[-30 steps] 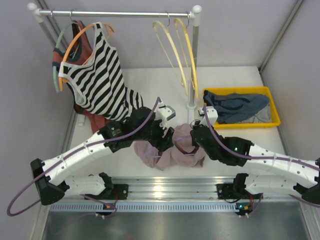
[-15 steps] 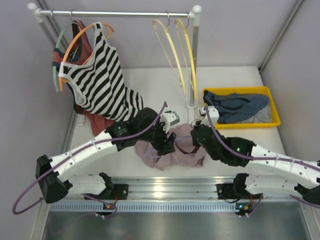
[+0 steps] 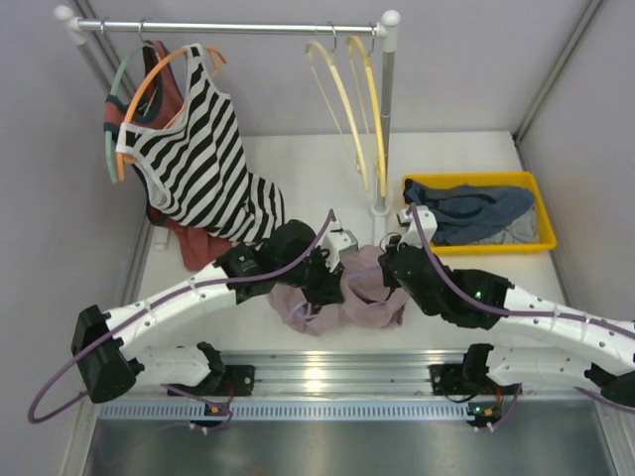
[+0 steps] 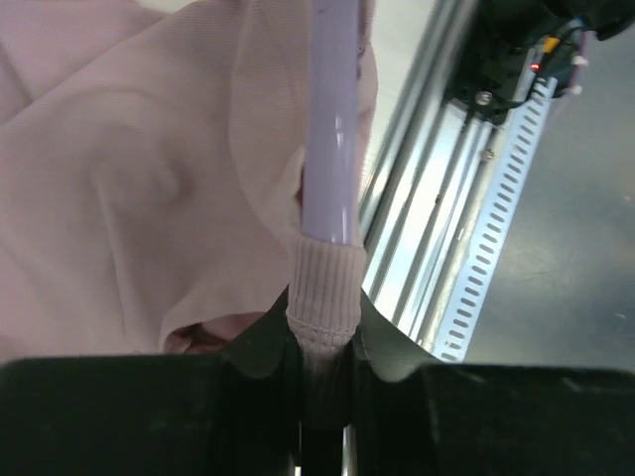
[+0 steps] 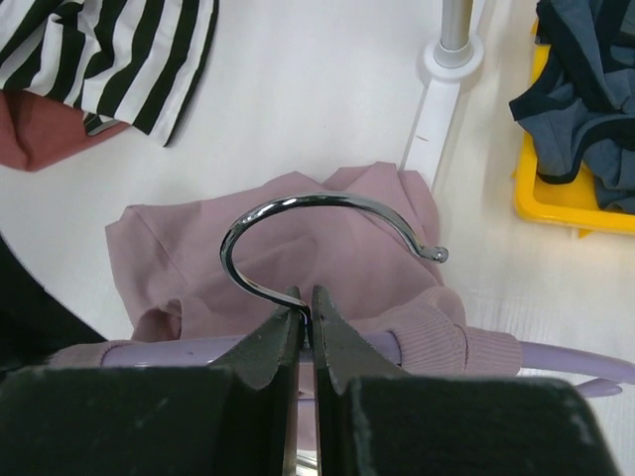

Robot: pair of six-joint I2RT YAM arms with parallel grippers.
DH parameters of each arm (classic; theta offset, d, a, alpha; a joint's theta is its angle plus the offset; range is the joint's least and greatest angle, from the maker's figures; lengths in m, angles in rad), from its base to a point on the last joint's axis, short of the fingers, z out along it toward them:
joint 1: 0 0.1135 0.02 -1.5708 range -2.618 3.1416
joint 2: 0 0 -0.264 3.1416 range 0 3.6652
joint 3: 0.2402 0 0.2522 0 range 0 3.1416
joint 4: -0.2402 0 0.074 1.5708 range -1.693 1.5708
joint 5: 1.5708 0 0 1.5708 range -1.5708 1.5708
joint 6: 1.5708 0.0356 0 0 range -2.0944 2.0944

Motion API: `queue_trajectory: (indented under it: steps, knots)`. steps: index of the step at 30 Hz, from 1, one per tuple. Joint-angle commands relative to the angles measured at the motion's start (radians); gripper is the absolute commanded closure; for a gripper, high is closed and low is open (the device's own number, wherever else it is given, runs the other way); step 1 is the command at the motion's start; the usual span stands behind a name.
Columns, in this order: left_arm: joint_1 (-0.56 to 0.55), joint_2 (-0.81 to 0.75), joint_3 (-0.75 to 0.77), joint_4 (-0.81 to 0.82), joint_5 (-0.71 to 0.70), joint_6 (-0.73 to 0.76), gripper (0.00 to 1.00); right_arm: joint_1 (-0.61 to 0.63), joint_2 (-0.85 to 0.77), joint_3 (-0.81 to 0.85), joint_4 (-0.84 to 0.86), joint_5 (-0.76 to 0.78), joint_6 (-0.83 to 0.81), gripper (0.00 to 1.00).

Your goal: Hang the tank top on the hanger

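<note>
No writing, brand, number or sign can be read on the dusty pink fabric tank top (image 5: 169, 248), the lavender plastic hanger (image 4: 329, 149), or anything else in view.

White arms (image 3: 169, 302), black joints (image 3: 99, 352), purple cables (image 3: 45, 392)

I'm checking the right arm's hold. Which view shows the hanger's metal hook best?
The right wrist view: the metal hook curves above the right gripper, shut on its stem. The left wrist view shows only the hanger's lavender arm inside a tank top strap. In the top external view it shows only small, beside the right gripper.
</note>
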Motion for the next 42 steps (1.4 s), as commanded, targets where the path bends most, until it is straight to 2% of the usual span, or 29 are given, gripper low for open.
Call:
queue_trajectory:
  steps: [1,2,3,8,11,14,20,27,34,37,42]
  knots:
    - [0.002,-0.036,-0.020,0.092,0.038,-0.003,0.89,0.015,-0.010,0.069,0.043,0.017,-0.007,1.00]
    - [0.002,-0.047,-0.025,0.098,0.038,-0.008,0.98,0.015,-0.009,0.070,0.041,0.014,-0.007,1.00]
    - [0.002,-0.052,-0.034,0.112,0.035,-0.015,1.00,0.015,-0.007,0.070,0.043,0.015,-0.005,1.00]
    - [0.002,-0.114,-0.094,0.179,0.021,-0.040,1.00,0.015,-0.004,0.077,0.038,0.015,-0.010,1.00]
    - [0.002,-0.180,-0.155,0.244,0.006,-0.051,1.00,0.015,-0.012,0.086,0.024,0.017,-0.013,0.90]
    - [0.002,-0.252,-0.223,0.320,-0.003,-0.072,1.00,0.015,-0.021,0.101,0.015,0.015,-0.025,0.68]
    - [0.002,-0.331,-0.287,0.337,-0.052,-0.098,1.00,0.015,-0.044,0.124,-0.011,0.003,-0.031,0.46]
    - [0.002,-0.400,-0.316,0.314,-0.110,-0.121,1.00,0.015,-0.104,0.146,-0.025,-0.032,-0.034,0.38]
    - [0.002,-0.481,-0.309,0.278,-0.126,-0.143,1.00,0.015,-0.148,0.166,-0.086,-0.023,-0.034,0.38]
    - [0.002,-0.507,-0.269,0.248,-0.127,-0.138,1.00,0.015,-0.173,0.164,-0.098,-0.022,-0.042,0.41]
    - [0.002,-0.494,-0.133,0.062,-0.150,-0.094,1.00,0.015,-0.211,0.187,-0.143,-0.005,-0.045,0.43]
